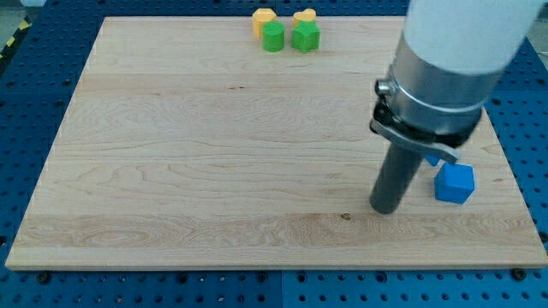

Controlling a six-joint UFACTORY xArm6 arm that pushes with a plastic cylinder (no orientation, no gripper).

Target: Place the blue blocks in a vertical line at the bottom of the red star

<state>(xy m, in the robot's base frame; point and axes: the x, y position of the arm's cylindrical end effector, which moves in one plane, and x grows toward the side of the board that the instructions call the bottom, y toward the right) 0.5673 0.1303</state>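
A blue cube lies near the board's lower right corner. A second blue block peeks out just above and left of it, mostly hidden behind the arm, its shape unclear. My tip rests on the board a little to the left of the blue cube, not touching it. No red star shows in this view; the arm's wide body covers the board's upper right part.
At the view's top, a yellow block and a second yellow block sit behind a green cylinder-like block and a green star-like block. The wooden board lies on a blue perforated table.
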